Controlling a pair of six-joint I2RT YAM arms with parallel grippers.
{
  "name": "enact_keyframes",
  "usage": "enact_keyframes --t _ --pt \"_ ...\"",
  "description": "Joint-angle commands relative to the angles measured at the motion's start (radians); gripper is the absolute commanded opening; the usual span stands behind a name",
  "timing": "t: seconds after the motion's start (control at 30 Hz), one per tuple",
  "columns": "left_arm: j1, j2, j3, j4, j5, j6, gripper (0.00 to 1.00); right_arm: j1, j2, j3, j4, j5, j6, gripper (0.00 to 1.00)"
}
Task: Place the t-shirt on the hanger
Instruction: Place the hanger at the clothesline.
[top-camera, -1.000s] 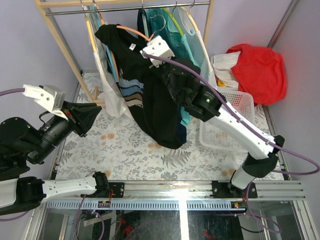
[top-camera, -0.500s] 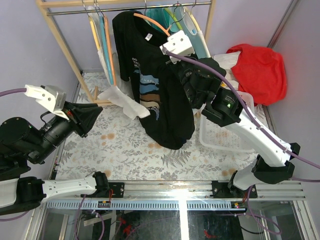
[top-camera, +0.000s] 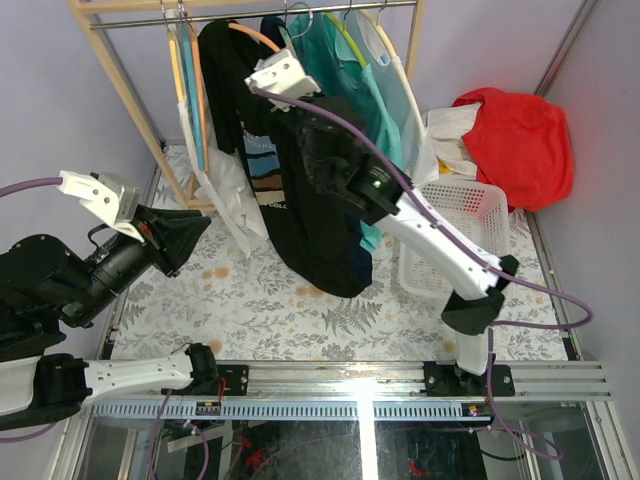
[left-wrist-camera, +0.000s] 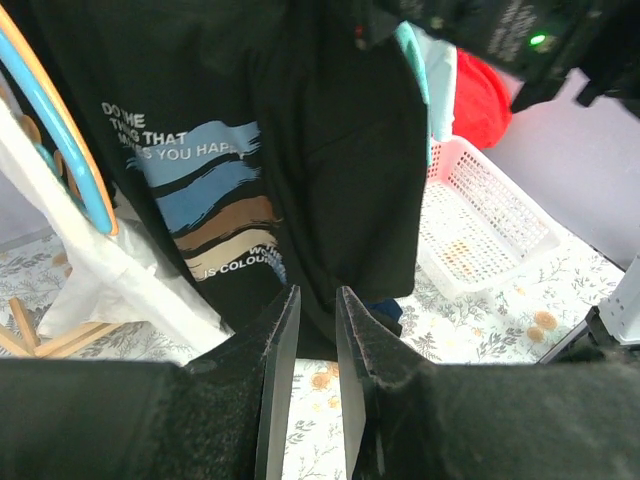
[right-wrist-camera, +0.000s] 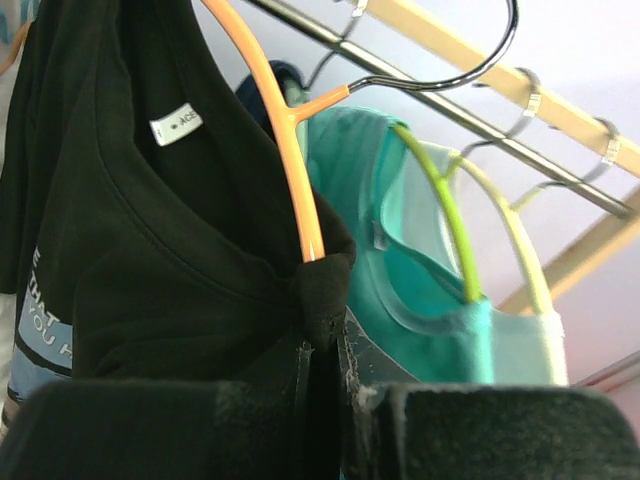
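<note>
The black t-shirt (top-camera: 300, 200) with its white lettering and blue-brown graphic hangs from the orange hanger (top-camera: 250, 35) up at the rack's rail. My right gripper (top-camera: 268, 62) is raised there. In the right wrist view that gripper (right-wrist-camera: 322, 340) is shut on the t-shirt's (right-wrist-camera: 150, 260) bunched shoulder cloth, where the orange hanger (right-wrist-camera: 285, 150) arm runs into it. The silver hook (right-wrist-camera: 450, 75) curls by the rail (right-wrist-camera: 560, 165); whether it rests on it is unclear. My left gripper (top-camera: 195, 228) hovers high at the left, apart from the shirt (left-wrist-camera: 330, 150); this gripper (left-wrist-camera: 317, 300) is narrowly open and empty.
A wooden rack (top-camera: 125, 85) carries teal shirts (top-camera: 350, 70) on yellow hangers (right-wrist-camera: 450, 220) and a blue hanger (top-camera: 195, 100). White cloth (top-camera: 235, 195) hangs beside the black shirt. A white basket (top-camera: 450, 250) and a red cloth (top-camera: 515, 130) lie at the right.
My right arm swung the hanger and t-shirt first right, then back left along the rail, ending higher. The white cloth swung with it. The left arm barely moved.
</note>
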Motion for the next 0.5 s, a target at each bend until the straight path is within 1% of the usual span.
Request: enact_keyframes --t 0.0,0.1,0.2,0.3,0.37,0.47 --pt "0.005 -0.032 -0.022 0.057 0.022 -0.011 0.2 0.004 0.075 0.128 0.038 0.057 -0.189 0.0" --pt "0.004 -0.052 -0.041 0.064 0.032 -0.017 0.2 0.005 0.096 0.148 0.05 0.062 -0.197 0.0" --pt "0.005 -0.064 -0.055 0.069 0.041 -0.02 0.2 0.005 0.081 0.119 0.073 0.052 -0.189 0.0" --pt "0.005 -0.061 -0.061 0.071 0.046 -0.019 0.2 0.004 0.115 0.164 0.085 0.033 -0.206 0.0" --pt "0.006 -0.06 -0.068 0.076 0.057 -0.022 0.19 0.001 0.144 0.195 0.097 -0.005 -0.211 0.0" --pt "0.006 -0.065 -0.08 0.082 0.07 -0.027 0.19 -0.019 0.136 0.153 0.187 -0.098 -0.201 0.0"
